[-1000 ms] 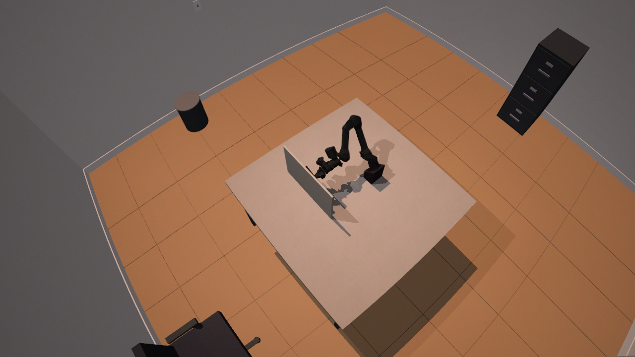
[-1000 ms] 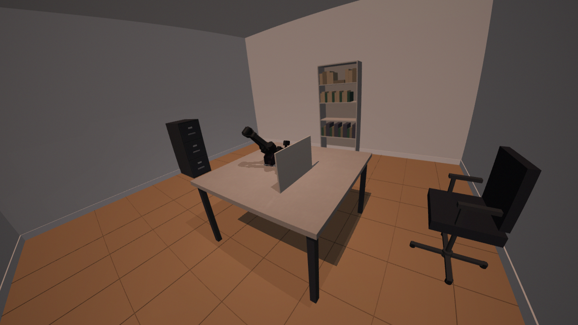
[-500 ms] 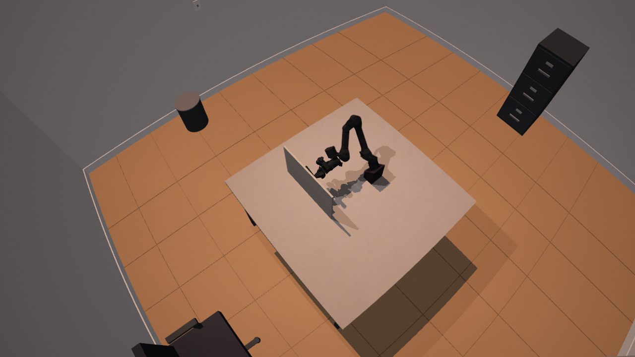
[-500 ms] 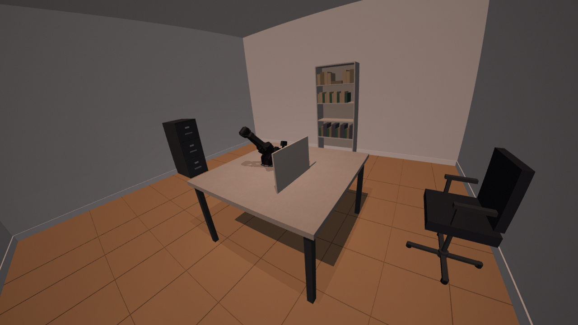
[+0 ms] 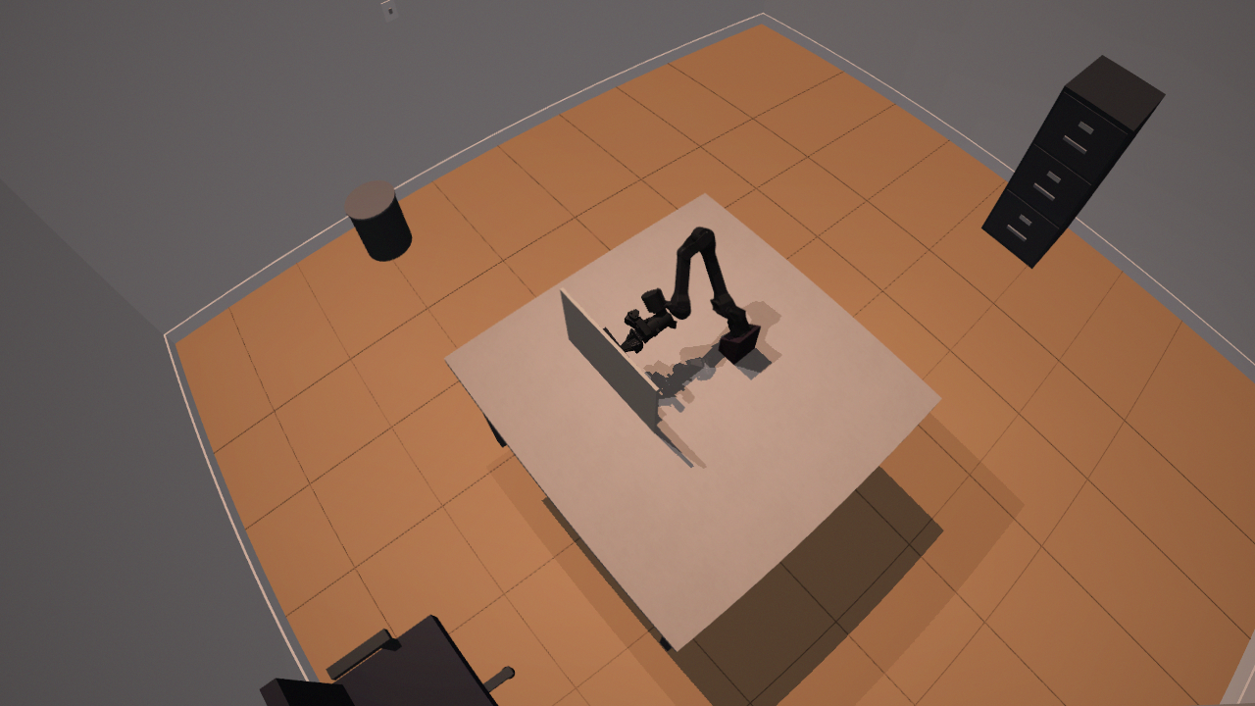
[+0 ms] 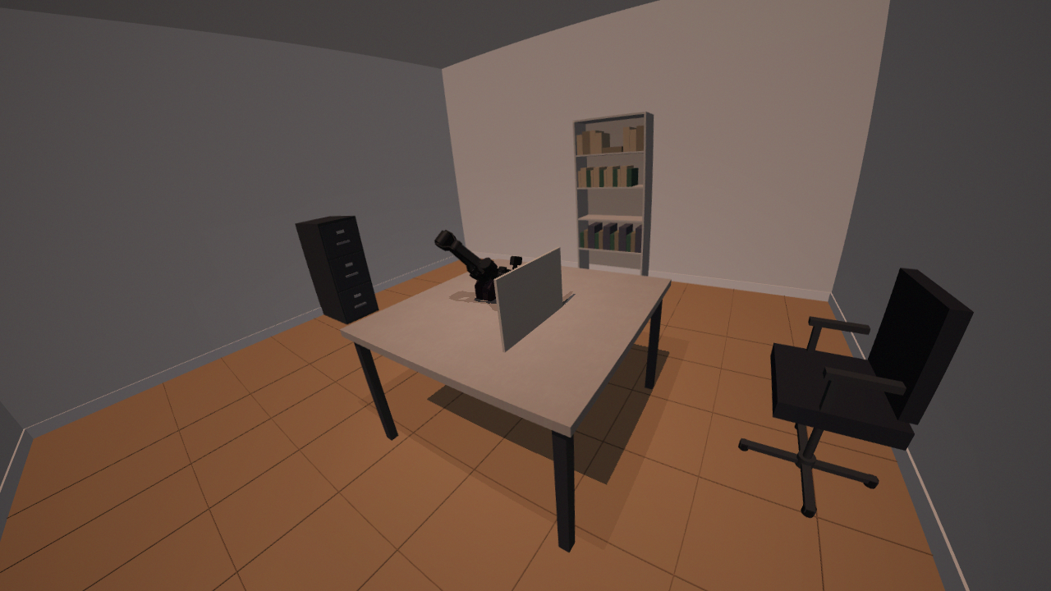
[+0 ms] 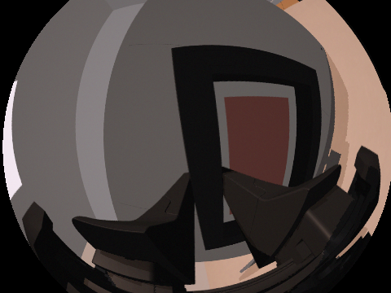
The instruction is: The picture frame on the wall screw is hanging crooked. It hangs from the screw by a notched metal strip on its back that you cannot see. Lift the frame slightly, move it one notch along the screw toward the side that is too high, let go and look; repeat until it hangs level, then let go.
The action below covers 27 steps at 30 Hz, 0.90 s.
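Observation:
The picture frame (image 7: 197,102) has a thick black border, a grey mat and a dark red picture; it stands against the grey panel (image 7: 142,102) (image 5: 605,364) (image 6: 530,301). My gripper (image 7: 204,175) (image 5: 624,348) is shut on the frame's black side bar, one finger on each side of it. In the wrist view the bar leans, but I cannot tell from this fisheye picture how level the frame hangs. In the top view only a thin dark edge of the frame shows. The screw and notched strip are hidden. In the exterior view the panel hides frame and gripper.
The panel stands upright on the pale table (image 5: 789,421) (image 6: 426,323), with my arm (image 5: 719,277) (image 6: 466,257) behind it in the exterior view. A filing cabinet (image 5: 1053,167) (image 6: 337,268), a bin (image 5: 383,224), a chair (image 6: 837,382) and a bookcase (image 6: 649,198) stand around the table.

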### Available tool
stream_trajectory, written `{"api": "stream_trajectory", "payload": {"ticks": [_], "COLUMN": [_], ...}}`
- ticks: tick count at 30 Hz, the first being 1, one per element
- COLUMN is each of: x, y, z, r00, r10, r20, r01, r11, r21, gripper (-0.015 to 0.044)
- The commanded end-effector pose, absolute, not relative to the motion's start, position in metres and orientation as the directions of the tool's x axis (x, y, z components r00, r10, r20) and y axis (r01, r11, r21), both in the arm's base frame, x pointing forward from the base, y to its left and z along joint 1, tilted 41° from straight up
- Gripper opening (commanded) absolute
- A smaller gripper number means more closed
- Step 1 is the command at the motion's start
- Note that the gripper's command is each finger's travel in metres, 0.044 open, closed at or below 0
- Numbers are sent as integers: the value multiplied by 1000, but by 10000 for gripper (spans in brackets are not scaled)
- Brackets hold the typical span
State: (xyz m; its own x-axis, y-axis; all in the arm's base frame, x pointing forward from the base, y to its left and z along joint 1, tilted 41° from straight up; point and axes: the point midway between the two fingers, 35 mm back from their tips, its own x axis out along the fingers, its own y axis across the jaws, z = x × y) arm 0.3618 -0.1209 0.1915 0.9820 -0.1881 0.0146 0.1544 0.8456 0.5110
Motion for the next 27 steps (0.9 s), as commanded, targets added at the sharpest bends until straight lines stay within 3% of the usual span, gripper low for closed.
{"api": "stream_trajectory", "payload": {"ticks": [1, 27], "x": [362, 362], "y": [-120, -121], "z": [196, 198], "r00": [984, 984], "r10": [-178, -178], "r20": [24, 24], "r01": [141, 141], "r11": [848, 848], "r21": [511, 511], "gripper": [0, 0]}}
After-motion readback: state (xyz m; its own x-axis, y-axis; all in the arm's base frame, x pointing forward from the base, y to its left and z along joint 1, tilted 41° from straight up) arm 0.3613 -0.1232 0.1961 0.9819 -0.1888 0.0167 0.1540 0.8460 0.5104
